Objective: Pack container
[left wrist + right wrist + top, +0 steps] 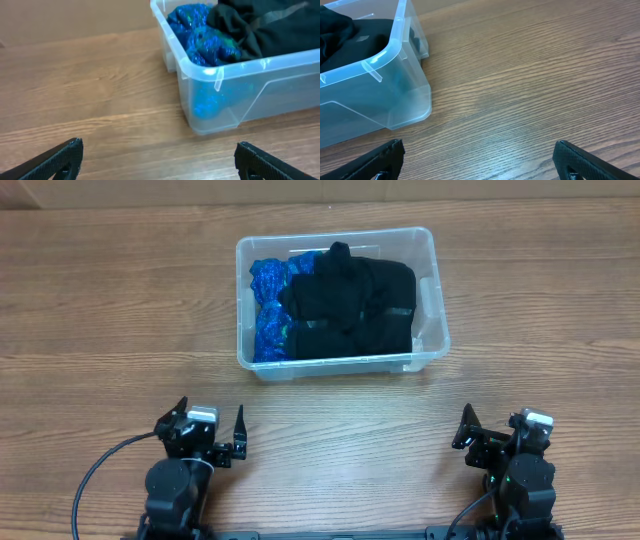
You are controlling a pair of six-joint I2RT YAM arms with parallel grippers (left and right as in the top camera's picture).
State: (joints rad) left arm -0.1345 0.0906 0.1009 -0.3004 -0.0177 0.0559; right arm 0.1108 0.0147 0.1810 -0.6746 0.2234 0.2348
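The clear plastic container stands on the wooden table at the far middle. A black folded garment fills most of it, and a blue patterned garment lies along its left side. The left wrist view shows the container's near left corner with the blue garment and the black garment inside. The right wrist view shows its near right corner. My left gripper is open and empty near the front edge. My right gripper is open and empty at the front right.
Bare wooden table lies on all sides of the container. Black cables run from both arms at the front edge.
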